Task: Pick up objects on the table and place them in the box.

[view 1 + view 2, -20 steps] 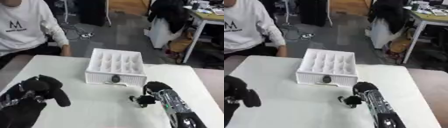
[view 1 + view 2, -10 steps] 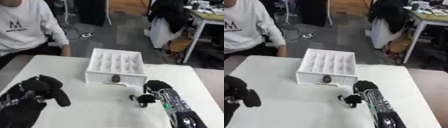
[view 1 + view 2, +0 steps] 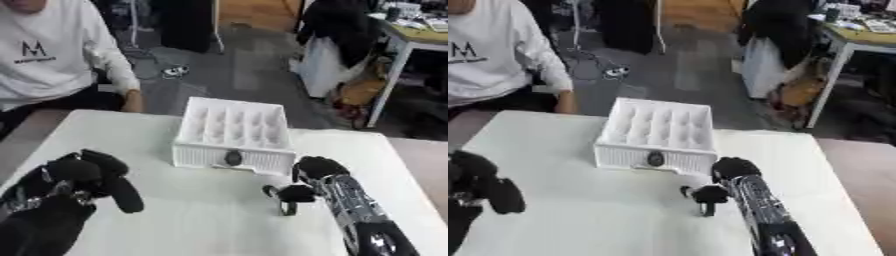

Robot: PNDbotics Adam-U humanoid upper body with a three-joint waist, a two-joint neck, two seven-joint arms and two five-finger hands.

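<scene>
A white box [image 3: 233, 134] with rows of small compartments stands at the middle of the white table [image 3: 192, 220], with a dark oval mark [image 3: 233, 158] on its near wall. My right hand [image 3: 313, 172] hovers just right of the box's near right corner, fingers [image 3: 289, 195] curled down; whether they hold anything I cannot make out. My left hand [image 3: 74, 177] hovers at the lower left, fingers relaxed and holding nothing.
The table's far edge runs just behind the box, and its right edge [image 3: 411, 180] lies close to my right arm. Bare tabletop lies between my two hands.
</scene>
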